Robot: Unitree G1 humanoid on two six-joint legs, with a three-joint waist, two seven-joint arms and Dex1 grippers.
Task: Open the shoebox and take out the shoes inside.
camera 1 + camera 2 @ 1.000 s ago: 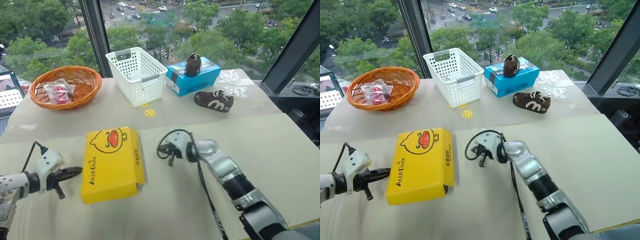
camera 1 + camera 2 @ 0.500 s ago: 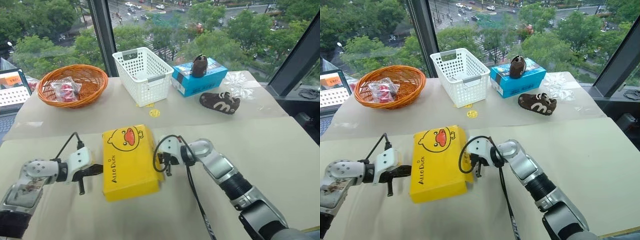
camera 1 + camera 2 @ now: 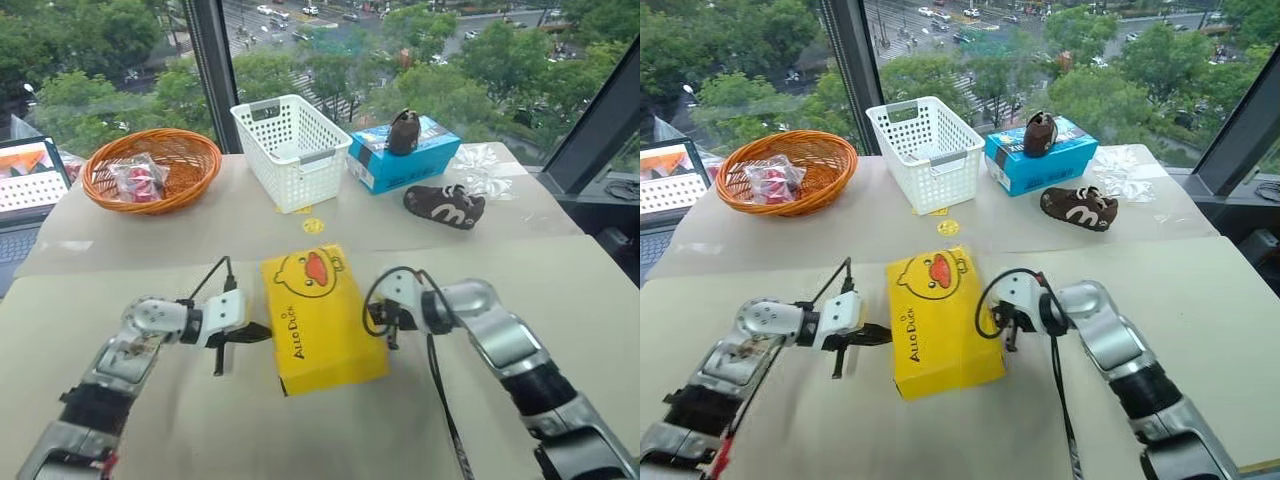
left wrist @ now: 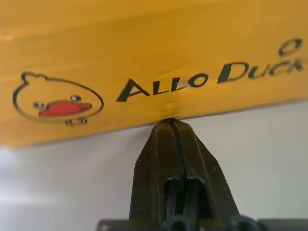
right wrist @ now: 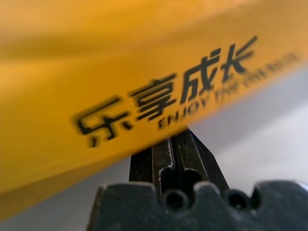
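Note:
The shoebox [image 3: 320, 315] lies closed on the near table, its yellow lid with the duck face and "ALLO DUCK" facing up. My left gripper [image 3: 266, 333] is shut, its tip against the box's left long side; in the left wrist view the gripper [image 4: 169, 121] touches the lower edge of that side. My right gripper [image 3: 384, 320] is also shut, at the right long side, where the right wrist view has the gripper [image 5: 174, 139] just under the printed edge. The shoes are hidden inside the closed box.
At the back stand a wicker basket [image 3: 150, 170] with a packet, a white plastic basket [image 3: 295, 150] and a blue box [image 3: 405, 152] with a dark brown shoe [image 3: 403, 130] on it. Another brown shoe [image 3: 444, 205] lies beside crumpled plastic [image 3: 478, 170]. A laptop [image 3: 30, 185] sits far left.
My left gripper swept right up to the box's left side. The box slid right and turned a little, and my right gripper drew back to the right along with it.

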